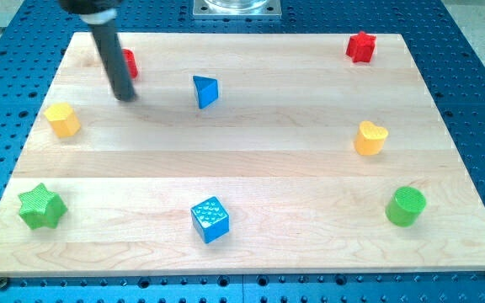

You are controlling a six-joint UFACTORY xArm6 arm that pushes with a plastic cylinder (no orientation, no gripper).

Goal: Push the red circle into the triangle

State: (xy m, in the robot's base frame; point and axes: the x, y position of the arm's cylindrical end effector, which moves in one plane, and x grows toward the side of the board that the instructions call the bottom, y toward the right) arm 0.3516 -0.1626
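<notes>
Nearest the camera sits a blue cube block (210,220), well below my tip (126,97). Bare rod, gripping nothing, its tip just beside the half-hidden red circle block (129,62); the blue triangle block (205,91) lies near, to the tip's right in view.

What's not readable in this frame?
- red circle: mostly hidden behind the rod, camera view; its round shape can't be confirmed.
- my tip: whether it touches the red circle is unclear; it sits just below it, to the left of the blue triangle.
- Rod's upper part: cut off by the view's top edge.
</notes>
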